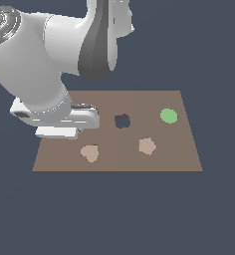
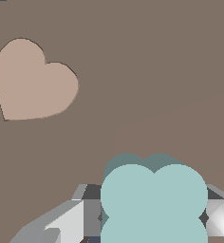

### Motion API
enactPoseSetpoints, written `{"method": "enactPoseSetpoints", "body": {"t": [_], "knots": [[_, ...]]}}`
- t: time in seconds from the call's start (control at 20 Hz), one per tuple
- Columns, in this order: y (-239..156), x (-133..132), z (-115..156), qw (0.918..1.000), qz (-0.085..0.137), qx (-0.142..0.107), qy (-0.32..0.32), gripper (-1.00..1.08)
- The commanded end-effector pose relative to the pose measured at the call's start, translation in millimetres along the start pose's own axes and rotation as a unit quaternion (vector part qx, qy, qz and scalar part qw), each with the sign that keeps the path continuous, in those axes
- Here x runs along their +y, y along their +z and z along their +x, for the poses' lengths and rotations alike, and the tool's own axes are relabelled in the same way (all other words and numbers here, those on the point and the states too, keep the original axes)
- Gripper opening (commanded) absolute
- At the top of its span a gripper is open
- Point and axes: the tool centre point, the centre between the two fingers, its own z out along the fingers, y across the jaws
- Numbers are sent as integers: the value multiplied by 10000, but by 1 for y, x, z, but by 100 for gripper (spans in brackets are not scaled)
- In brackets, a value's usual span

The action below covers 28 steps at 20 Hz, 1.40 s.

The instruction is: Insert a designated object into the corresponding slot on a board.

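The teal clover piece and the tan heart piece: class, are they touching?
Apart. The wrist view shows bare brown board between the teal clover piece and the tan heart piece.

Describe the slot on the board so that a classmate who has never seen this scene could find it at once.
Start with the brown board under the arm. Near its middle, between the arm's white hand and the green disc, lies the slot. It is the only dark, four-lobed hole there; the heart piece and the other tan piece nearby are pale and solid.
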Motion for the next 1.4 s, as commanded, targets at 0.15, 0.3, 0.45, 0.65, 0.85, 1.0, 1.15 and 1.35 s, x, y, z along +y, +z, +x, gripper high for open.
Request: {"method": "enactPoseSetpoints", "body": {"t": [0.15,0.3,0.45,0.65,0.85,1.0,1.15,1.35], "knots": [[-1,-18,-22,9949,1,4,1005,-100],[-2,-30,-32,9880,2,4,1542,-100],[-3,-42,-40,9785,2,3,2063,-100],[-3,-60,-49,9620,3,3,2730,-100],[-4,-78,-55,9416,4,2,3367,-100],[-5,-92,-57,9239,5,2,3827,-100],[-5,-106,-58,9042,6,1,4270,-100],[-6,-123,-58,8778,7,0,4789,-100]]}}
